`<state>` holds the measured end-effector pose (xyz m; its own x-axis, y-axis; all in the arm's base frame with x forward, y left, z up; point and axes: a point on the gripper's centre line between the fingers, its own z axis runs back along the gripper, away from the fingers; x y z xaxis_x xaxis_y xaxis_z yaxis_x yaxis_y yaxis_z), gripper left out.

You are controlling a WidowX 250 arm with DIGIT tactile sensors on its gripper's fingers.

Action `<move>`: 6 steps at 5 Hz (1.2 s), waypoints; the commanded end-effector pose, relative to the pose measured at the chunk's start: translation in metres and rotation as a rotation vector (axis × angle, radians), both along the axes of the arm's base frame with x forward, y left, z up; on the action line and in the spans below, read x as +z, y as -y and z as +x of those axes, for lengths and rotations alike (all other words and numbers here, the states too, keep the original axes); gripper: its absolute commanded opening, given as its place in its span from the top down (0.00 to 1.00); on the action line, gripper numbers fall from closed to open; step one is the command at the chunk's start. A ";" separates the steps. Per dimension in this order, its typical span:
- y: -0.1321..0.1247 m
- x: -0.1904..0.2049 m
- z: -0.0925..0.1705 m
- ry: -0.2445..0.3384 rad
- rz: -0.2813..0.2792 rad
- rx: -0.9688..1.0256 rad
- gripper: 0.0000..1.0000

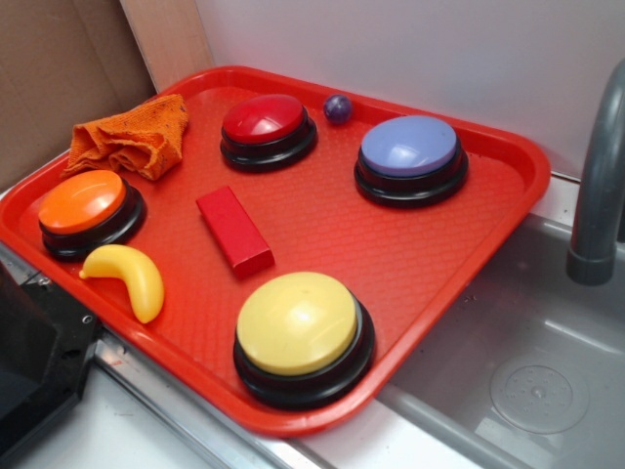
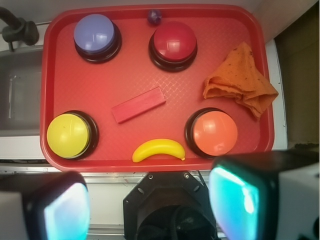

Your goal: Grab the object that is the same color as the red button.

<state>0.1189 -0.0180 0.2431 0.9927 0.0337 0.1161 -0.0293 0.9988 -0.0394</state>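
With gripper (image 2: 146,207) open and high over the tray (image 2: 100,85), near its front edge, best to descend onto the red block (image 2: 138,104) lying mid-tray between red button (image 2: 174,41) and banana (image 2: 158,149), jaws across its narrow width.

Exterior cam sits off one corner of the tray (image 1: 508,161), looking down at an angle, pretty close. Wrist cam looks straight down from higher up, past its own gripper (image 2: 150,205). Both views show the whole tray.
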 end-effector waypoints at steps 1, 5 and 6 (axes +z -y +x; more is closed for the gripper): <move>0.000 0.000 0.000 0.000 0.000 0.000 0.00; -0.016 -0.070 0.072 -0.011 -0.348 0.968 0.00; -0.009 -0.101 0.081 -0.013 -0.350 1.067 0.00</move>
<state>0.1989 -0.0130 0.1340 0.4302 0.8979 -0.0930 -0.8780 0.3922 -0.2743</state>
